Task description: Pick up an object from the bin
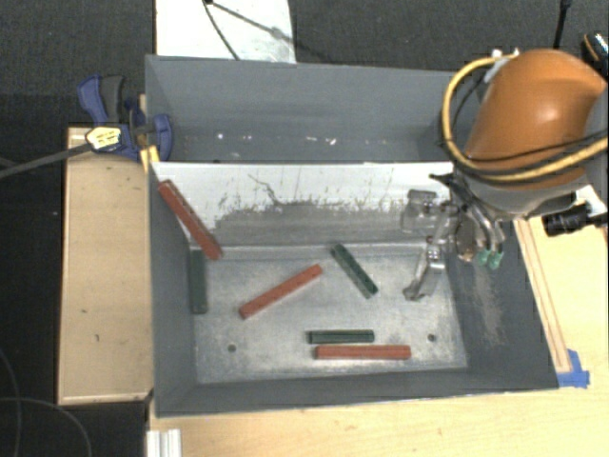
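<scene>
Closest to the camera, the orange cover (533, 103) on the arm's wrist, ringed by yellow and black cables (455, 112), at about 2 o'clock over the grey bin (304, 98). Below it the gripper (419, 287), hanging at 3 o'clock above the bin's floor, near the right wall, tilted so that its tip points toward 7 o'clock. Spread or pressed together: cannot tell from this angle. Tip over bare, scuffed metal. Nearest thing, a slanted green stick (354, 270), at the gripper's 9 o'clock, near it yet apart, lying flat close to the floor's middle and running from 11 to 5 o'clock. Farther toward 9 o'clock, a long red stick (281, 290), running from 8 to 2 o'clock, its upper end close to the slanted green stick without touching. At 6 o'clock of the floor, a level green stick (340, 336), dark, lying crosswise from 9 to 3, and just beside it on the near side a level red stick (363, 352), parallel, reaching a little farther toward 3 o'clock. At 9 o'clock, along the left wall, a left green stick (197, 279), pointing 12 to 6. Above that, at 10 o'clock, a leaning red stick (188, 219), propped against the left wall, its lower end by the top of the left green stick; touching or not, hard to say.
</scene>
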`<action>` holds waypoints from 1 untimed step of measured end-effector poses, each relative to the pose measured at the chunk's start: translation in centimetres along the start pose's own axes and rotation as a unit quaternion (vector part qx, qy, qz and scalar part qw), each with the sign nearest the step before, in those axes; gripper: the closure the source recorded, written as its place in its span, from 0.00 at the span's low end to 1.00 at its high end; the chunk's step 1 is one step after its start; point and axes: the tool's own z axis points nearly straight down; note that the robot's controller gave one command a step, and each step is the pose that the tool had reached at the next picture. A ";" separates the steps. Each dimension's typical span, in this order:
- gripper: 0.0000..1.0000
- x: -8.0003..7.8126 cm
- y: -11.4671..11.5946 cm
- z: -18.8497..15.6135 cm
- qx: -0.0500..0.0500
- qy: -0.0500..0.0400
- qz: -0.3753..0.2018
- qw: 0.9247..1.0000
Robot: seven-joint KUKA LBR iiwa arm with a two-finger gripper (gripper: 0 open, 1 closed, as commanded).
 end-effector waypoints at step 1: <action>0.00 2.3 1.8 17.4 0.000 0.004 -0.052 0.999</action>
